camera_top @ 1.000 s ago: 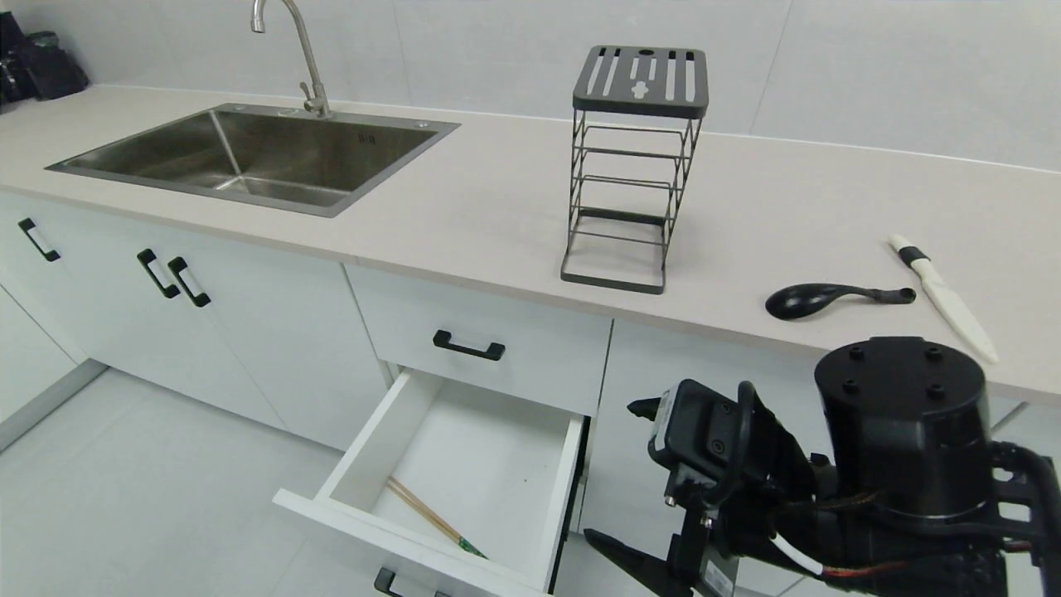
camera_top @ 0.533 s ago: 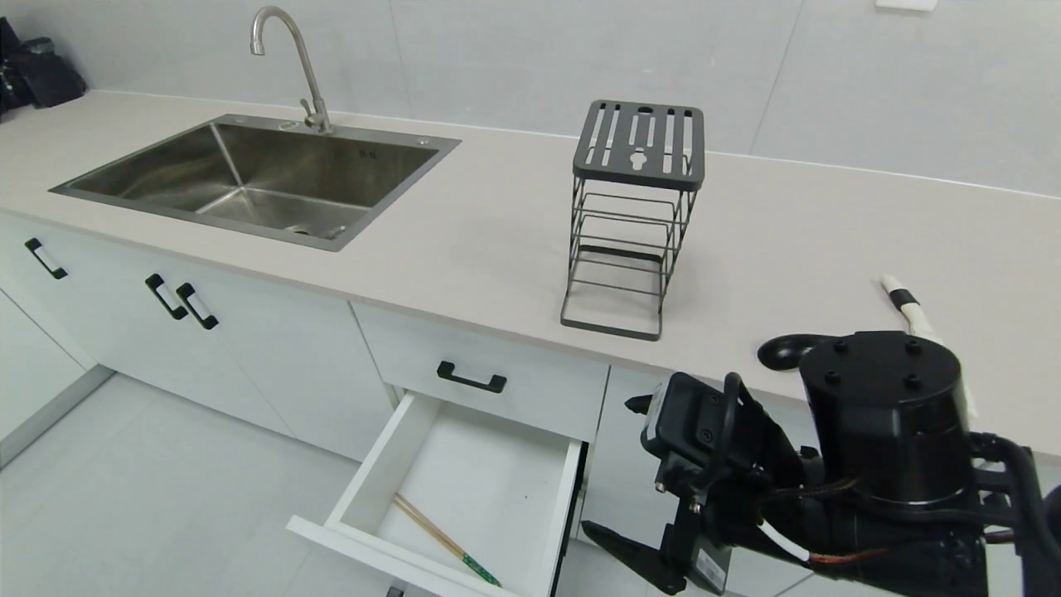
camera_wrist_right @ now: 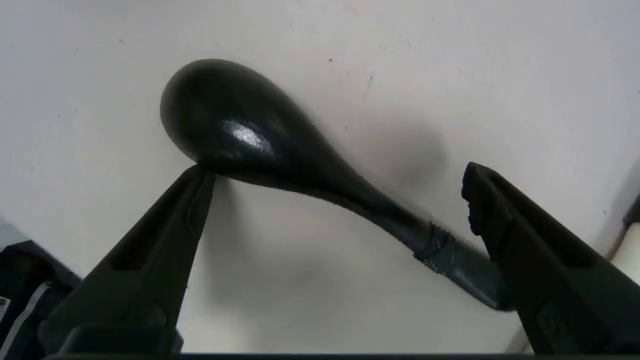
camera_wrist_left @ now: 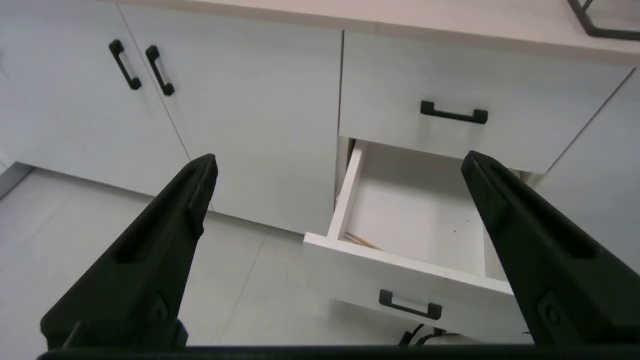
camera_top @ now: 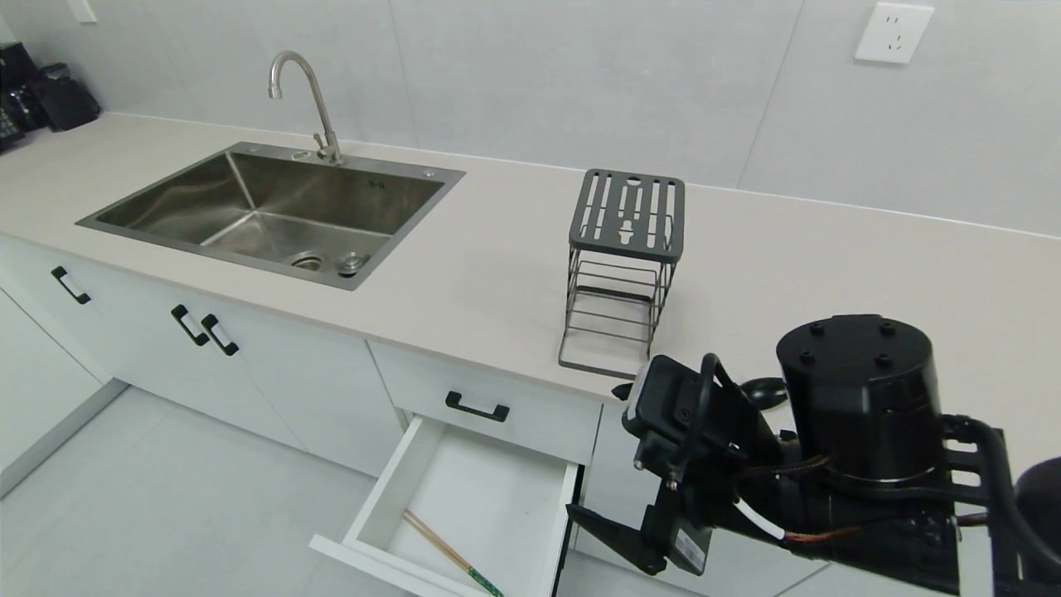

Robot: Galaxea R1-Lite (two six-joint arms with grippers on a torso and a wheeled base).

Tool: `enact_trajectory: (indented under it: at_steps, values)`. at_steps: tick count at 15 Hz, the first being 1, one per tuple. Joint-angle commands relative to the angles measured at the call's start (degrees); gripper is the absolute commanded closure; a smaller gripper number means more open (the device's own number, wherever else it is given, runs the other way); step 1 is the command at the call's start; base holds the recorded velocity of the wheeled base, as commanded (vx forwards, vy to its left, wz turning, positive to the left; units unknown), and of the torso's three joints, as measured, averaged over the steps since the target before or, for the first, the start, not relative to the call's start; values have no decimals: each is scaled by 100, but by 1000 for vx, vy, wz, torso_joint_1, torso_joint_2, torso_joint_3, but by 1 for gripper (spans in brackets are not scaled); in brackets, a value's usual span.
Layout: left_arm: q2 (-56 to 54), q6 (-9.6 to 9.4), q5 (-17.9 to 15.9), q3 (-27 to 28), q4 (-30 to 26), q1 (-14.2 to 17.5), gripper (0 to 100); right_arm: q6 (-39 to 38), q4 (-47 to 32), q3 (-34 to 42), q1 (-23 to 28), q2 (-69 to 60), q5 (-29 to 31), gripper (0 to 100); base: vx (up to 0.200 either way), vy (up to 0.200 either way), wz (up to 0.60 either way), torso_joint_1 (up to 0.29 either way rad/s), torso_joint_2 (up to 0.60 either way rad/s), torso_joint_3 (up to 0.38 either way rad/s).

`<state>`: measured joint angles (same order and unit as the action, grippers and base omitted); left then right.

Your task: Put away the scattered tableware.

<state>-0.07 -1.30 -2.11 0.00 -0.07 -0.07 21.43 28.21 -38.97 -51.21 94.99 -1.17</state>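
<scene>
Near the surface's point(camera_top: 497, 274) front edge, right jaws hang wide over the spoon point(camera_wrist_right: 235, 130); closing off-centre may flick it off.

Fig. — right arm point(camera_top: 862, 464): matte black; cylindrical joint cap point(camera_top: 858, 348) w/ small screws; boxy black wrist module point(camera_top: 688, 410), white label point(camera_top: 688, 549) below; thin white cable point(camera_top: 758, 522), red-orange wires alongside. Left gripper fingers point(camera_wrist_left: 150, 260) & right gripper fingers point(camera_wrist_right: 140, 270) — black, flat, tapering wedges.
</scene>
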Motion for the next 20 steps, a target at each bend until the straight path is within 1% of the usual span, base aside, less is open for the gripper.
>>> enact_trajectory:
  at_steps: [1, 3, 4, 6, 8, 16, 18, 20]
  values:
    - [7, -1, 0, 0, -10, -1, 0, 1, -26, -137, -3, 151, -24, 0, 0, 0, 0, 305, -579, -271]
    - [7, -1, 0, 0, -10, -1, 0, -7, -237, -181, -3, 187, -103, 0, 0, 0, 0, 212, -410, -195]
    - [7, -1, 0, 0, -10, -1, 0, -16, -378, -225, 24, 178, -270, 0, 0, 0, 0, 90, -154, -71]
    - [7, -1, 0, 0, -10, -1, 0, -25, -430, -234, 68, 248, -314, 0, 0, 0, 0, 23, -38, -21]
    - [7, -1, 0, 0, -10, -1, 0, -43, -395, -251, 147, 529, -498, 0, 0, 0, 0, 0, 0, 0]
    - [7, -1, 0, 0, -10, -1, 0, -86, -281, -234, 226, 802, -481, 0, 0, 0, 0, 0, 0, 0]
    - [7, -1, 0, 0, -10, -1, 0, -86, -281, -75, 349, 670, -533, 0, 0, 0, 0, 0, 0, 0]
    - [7, -1, 0, 0, -10, -1, 0, -113, -263, 531, 639, 151, -577, 0, 0, 0, 0, 0, 0, 0]
